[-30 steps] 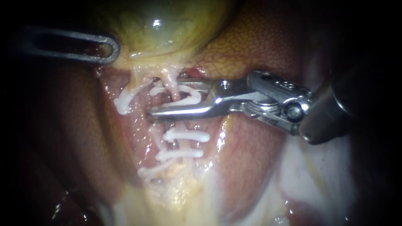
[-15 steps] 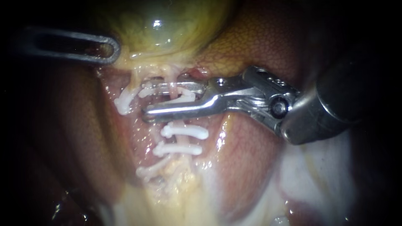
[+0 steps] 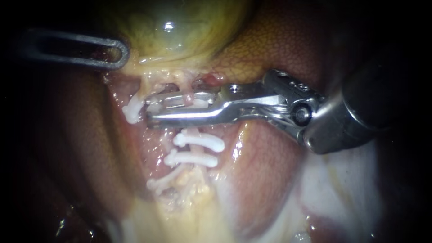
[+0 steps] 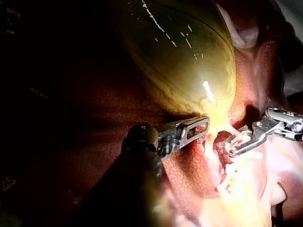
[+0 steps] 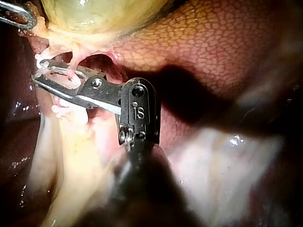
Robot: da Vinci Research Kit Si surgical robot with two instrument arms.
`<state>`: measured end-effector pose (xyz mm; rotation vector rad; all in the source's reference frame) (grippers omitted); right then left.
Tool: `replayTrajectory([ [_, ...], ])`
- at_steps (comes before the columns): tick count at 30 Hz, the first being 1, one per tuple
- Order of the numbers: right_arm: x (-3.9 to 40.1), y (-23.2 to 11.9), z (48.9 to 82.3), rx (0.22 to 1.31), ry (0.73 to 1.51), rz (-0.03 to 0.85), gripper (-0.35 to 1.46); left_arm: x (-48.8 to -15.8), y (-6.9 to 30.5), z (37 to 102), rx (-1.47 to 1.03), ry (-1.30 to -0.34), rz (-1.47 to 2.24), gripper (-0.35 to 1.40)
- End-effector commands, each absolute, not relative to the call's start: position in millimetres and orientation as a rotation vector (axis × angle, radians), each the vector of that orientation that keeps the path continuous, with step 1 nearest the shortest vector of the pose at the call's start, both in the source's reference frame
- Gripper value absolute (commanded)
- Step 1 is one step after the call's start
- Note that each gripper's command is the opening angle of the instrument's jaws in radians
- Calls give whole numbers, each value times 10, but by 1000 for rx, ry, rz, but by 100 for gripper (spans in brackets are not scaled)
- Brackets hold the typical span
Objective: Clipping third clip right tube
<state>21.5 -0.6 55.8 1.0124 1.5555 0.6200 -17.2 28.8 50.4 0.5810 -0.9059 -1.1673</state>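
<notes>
My right instrument comes in from the right, and its jaws are pressed almost together on a white clip around the right tube, just below the gallbladder. Two white clips sit lower on the same tube. The left tube carries a clip beside the jaw tips. My left instrument holds the gallbladder's lower edge at the upper left, its slotted jaws shut on the tissue. The right wrist view shows the right instrument across the tube. The left wrist view shows the left instrument at the gallbladder neck.
Mottled brown liver lies behind the right instrument's wrist. Pale fatty tissue runs down below the clips, with another white clip at its upper end. Whitish tissue fills the lower right.
My right instrument has slid leftward across the right tube and its jaws have closed from a wide gap to nearly together on the clip. The left instrument has not moved.
</notes>
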Motion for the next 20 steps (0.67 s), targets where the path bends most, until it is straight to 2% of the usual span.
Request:
replayTrajectory([
  [1, 215, -6, 557, 1018, 1553, 625, -23, -172, 288, 504, 581, -906, -1167, -35],
  [3, 215, -6, 558, 1018, 1553, 625, -35, -172, 288, 504, 581, -906, -1167, -35],
  [7, 215, -6, 558, 1024, 1545, 648, -35, -172, 288, 504, 581, -906, -1167, -35],
  [20, 215, -7, 559, 1023, 1545, 647, -35, -172, 288, 504, 581, -906, -1167, -35],
])
